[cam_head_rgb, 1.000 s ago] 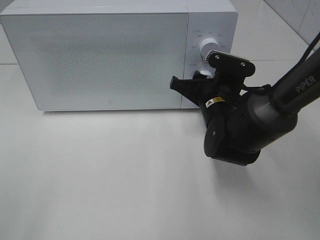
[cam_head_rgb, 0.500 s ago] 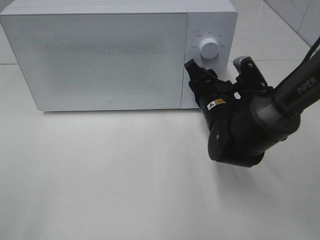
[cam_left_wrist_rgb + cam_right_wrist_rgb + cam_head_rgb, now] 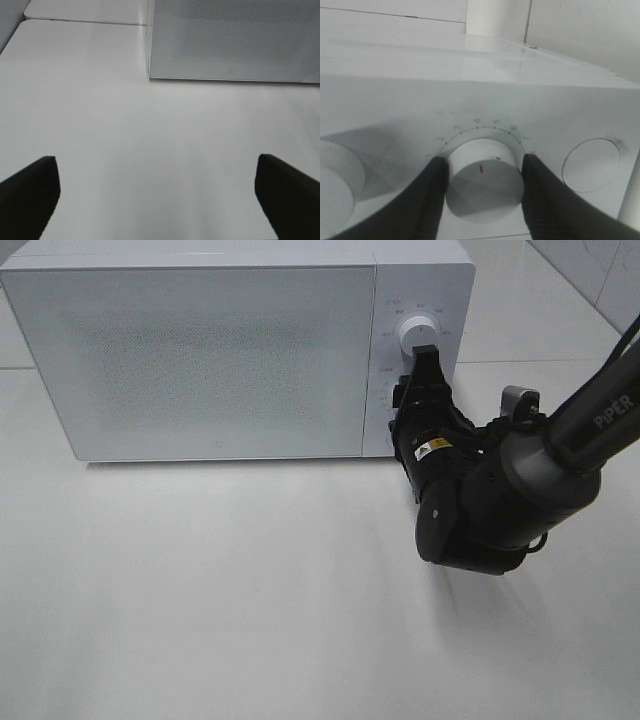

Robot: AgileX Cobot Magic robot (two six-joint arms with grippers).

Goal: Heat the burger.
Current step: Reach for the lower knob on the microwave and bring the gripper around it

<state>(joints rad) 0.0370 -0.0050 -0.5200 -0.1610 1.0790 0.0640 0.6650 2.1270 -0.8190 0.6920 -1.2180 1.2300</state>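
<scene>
A white, glossy counter (image 3: 250, 590) fills most of the high view, crossed by thin seams near the back. Pale tiled wall shows at the far right corner. A white microwave (image 3: 200, 360) stands at the back of the counter, its speckled door shut and its control panel on the right end.

The black right arm (image 3: 500, 490) reaches in from the right side to that panel. The upper dial (image 3: 418, 332) is free. The right fingers (image 3: 425, 365) stand one above the other just under it, covering the lower dial in this view.

In the right wrist view the right fingers (image 3: 432, 200) are pressed against opposite sides of the lower dial (image 3: 485, 175), clamped on it. The dial is white with a red line on its face and an arc of small numerals around it. A flat round disc (image 3: 592, 165) sits in the panel beside it.

The left fingers (image 3: 30, 195) are spread wide apart with nothing between them, above bare counter in front of the microwave door.

The burger shows in no view.
</scene>
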